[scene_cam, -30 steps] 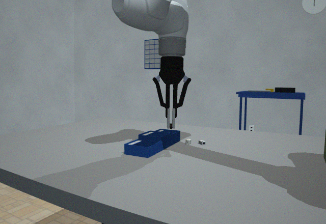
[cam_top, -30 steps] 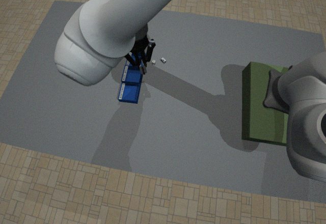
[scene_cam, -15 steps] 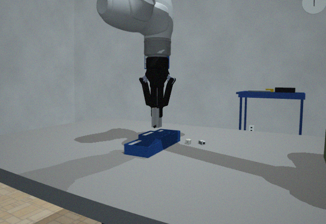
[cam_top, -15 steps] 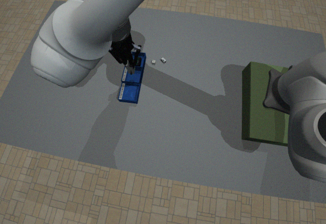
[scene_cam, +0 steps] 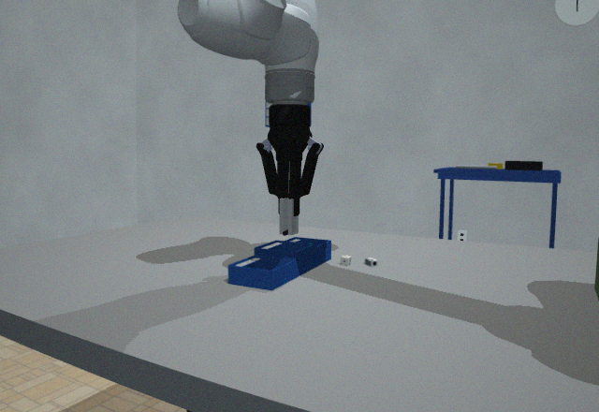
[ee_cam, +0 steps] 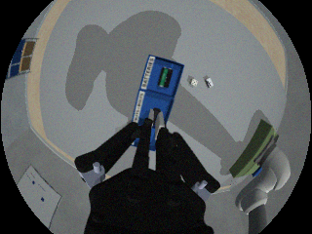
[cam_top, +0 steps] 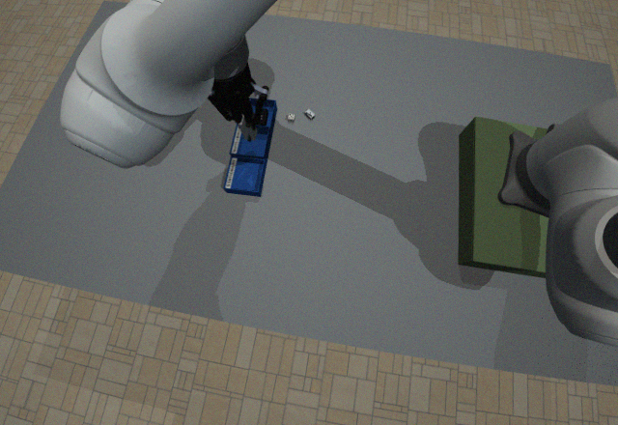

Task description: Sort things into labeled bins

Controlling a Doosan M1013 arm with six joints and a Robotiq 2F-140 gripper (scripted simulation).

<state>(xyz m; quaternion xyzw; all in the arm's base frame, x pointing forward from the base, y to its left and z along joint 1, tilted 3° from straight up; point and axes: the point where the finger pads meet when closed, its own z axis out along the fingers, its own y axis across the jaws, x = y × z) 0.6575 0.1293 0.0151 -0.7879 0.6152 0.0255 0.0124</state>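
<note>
My gripper is shut on a small dark thing at its fingertips; its kind is too small to tell. It hangs above the middle blue bin, whose label is hard to read. The bin labelled BATTERIES holds green and black battery shapes. The third blue bin looks empty in the top view; its label is blurred. A white die and a white and dark block lie on the table.
The three bins stand in a row, touching or nearly so. The die and the block lie beside the batteries bin. A green block under the arm's base stands at the right side of the grey table.
</note>
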